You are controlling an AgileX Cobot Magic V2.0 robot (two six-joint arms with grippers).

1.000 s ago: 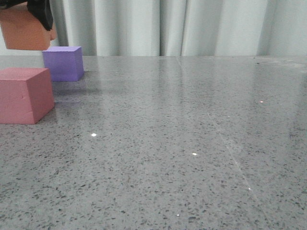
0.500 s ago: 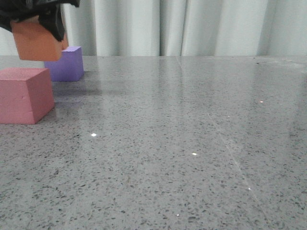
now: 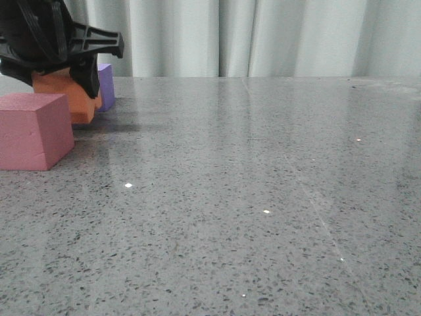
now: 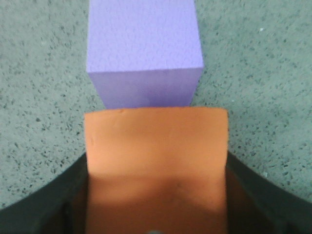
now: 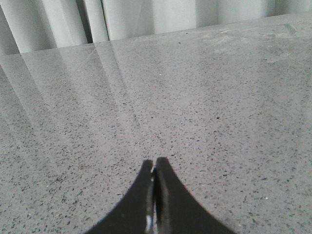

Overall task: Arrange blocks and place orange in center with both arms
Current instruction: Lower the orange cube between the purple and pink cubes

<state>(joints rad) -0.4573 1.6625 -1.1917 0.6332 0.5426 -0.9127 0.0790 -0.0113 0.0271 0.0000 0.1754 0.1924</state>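
Lowered since a second ago, my left pincer (image 3: 66,66) has brought the orange cube (image 3: 66,99) down from above the purple cube (image 3: 105,85) to the speckled grey surface (image 3: 263,197). I grip the orange cube on both sides, and it sits at or just above the surface between the purple cube behind and the pink-red cube (image 3: 33,131) in front. From my left wrist, orange (image 4: 156,161) lies just beside purple (image 4: 144,48); I cannot tell whether they touch. My right pincer (image 5: 154,195) hangs closed and empty over bare surface, well apart.
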